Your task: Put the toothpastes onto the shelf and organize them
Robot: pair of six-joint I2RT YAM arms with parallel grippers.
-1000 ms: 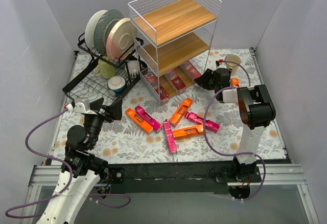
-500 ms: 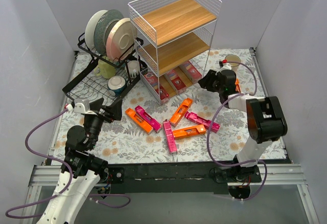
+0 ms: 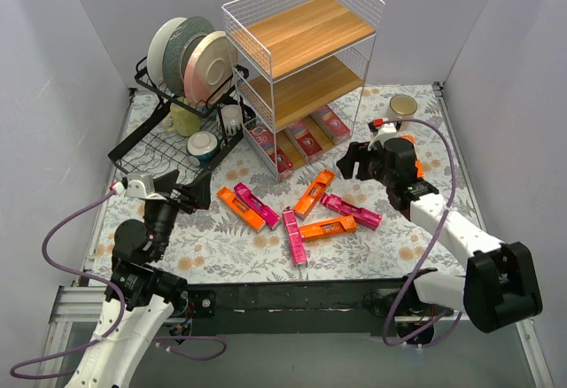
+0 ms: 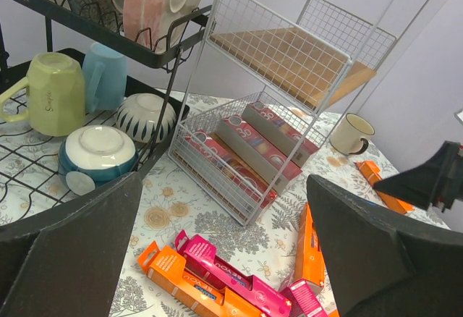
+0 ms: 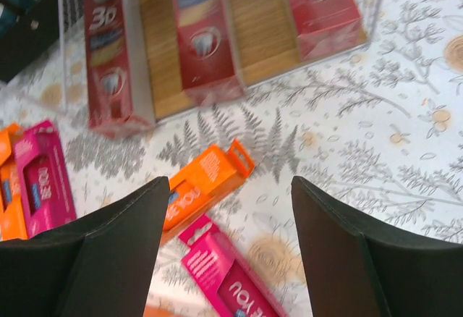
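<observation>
Your right end effector [image 5: 230, 205] hangs released and empty. Just ahead of it an orange toothpaste carton [image 5: 205, 184] lies flat on the surface [image 5: 383, 121], with the shelf [image 5: 260, 35] beyond. It is probably light, stiff card with slick faces: pinch its long narrow sides at mid-length, gently.

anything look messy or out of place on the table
Yes. Orange and magenta-pink toothpaste cartons lie scattered at clashing angles on the floral table, in front of the white wire shelf, while three dark red cartons sit neatly on its bottom board. One orange carton looks open at one end.
</observation>
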